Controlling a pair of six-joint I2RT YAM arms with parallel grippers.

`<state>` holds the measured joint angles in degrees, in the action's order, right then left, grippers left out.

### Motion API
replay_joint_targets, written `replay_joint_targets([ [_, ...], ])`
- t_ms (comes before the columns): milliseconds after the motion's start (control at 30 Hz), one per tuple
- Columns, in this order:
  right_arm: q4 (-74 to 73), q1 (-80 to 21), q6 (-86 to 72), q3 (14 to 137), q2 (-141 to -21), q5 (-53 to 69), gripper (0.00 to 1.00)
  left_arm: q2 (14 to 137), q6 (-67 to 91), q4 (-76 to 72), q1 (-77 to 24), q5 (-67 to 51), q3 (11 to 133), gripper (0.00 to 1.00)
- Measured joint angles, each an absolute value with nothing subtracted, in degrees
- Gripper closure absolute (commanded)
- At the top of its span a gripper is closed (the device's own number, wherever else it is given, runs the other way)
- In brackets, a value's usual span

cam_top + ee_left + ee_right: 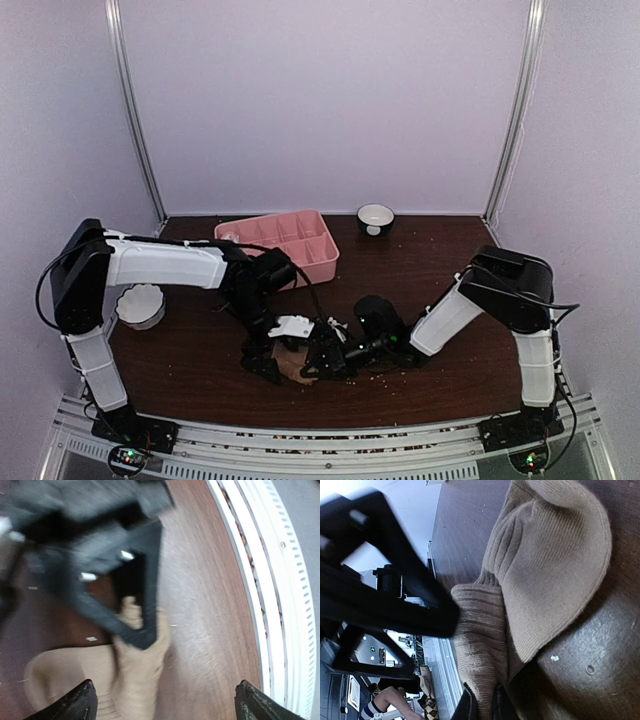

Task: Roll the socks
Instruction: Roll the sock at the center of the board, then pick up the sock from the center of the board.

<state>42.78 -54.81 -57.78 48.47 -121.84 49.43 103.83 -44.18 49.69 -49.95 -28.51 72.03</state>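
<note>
At the near middle of the dark brown wooden surface [450,270] lies the plain tan-brown ribbed fabric sock [550,565], bunched and partly doubled over itself. Its darker striped fold is caught in the right pincer [485,707], which is pressed together on the cloth. The left pincer [166,705] is spread wide just above the sock and grips nothing. No pink patched sock can be made out in any view.

Step in hand, by my reading: early in rolling the tan sock, with one end anchored. The next move likely calls for the left pincer to close on the loose fold and turn it over toward the pinched end without dragging the cloth free.
</note>
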Motion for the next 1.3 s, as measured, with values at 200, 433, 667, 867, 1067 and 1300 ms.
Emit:
replay_joint_targets([
  [200, 42.68, -54.83, -58.3, 48.51, -121.8, 48.86, 1.0, 107.77, -42.46, 49.32, -51.92, -28.56, 70.54, 0.07],
  [433, 44.18, -54.83, -59.37, 48.03, -121.8, 47.77, 1.0, 109.97, -40.71, 47.94, -51.92, -27.38, 70.78, 0.42],
  [667, 45.93, -54.83, -60.47, 47.16, -121.64, 45.71, 1.0, 110.65, -39.64, 46.57, -51.66, -24.86, 71.05, 0.68],
  [867, 44.45, -56.05, -58.35, 46.78, -120.18, 41.21, 0.86, 112.27, -39.16, 47.72, -50.35, -25.19, 72.66, 0.78],
  [1067, 45.76, -58.28, -52.77, 44.21, -117.75, 32.51, 0.59, 115.33, -39.62, 51.51, -48.05, -28.32, 76.29, 0.9],
  [1300, 49.76, -58.74, -46.37, 36.07, -111.2, 23.55, 0.03, 115.5, -43.44, 58.61, -45.43, -33.87, 80.29, 1.0],
])
